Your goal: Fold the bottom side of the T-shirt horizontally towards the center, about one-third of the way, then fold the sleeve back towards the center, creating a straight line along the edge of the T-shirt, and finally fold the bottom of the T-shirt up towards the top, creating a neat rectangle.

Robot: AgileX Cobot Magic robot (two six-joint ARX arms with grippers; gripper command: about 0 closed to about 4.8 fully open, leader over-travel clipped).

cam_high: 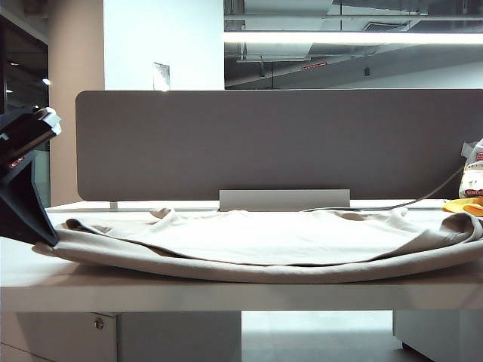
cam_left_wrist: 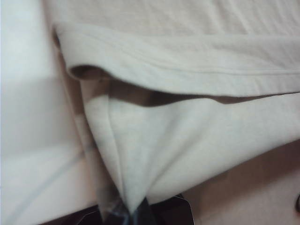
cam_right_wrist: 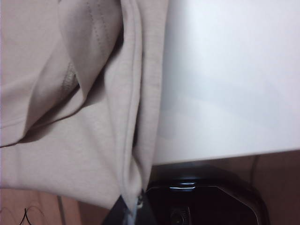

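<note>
T-shirt (cam_high: 279,241) is spread across the table (cam_high: 226,290), filling the middle of the exterior frame nearly edge to edge, w/ a folded layer lying on top and the near edge sagging in a curve at lower centre. Hem (cam_left_wrist: 187,70), w/ stitch line, is seen in the left wrist view. Left gripper (cam_left_wrist: 133,213) is clenched on a pinched corner of the fabric; its arm is seen at far left of the exterior frame. Right gripper (cam_right_wrist: 133,206) is likewise clamped on a fabric fold beside bare tabletop. Yellow-and-white packets (cam_high: 472,188) sit at the right edge, in front of the grey divider (cam_high: 279,143).
</note>
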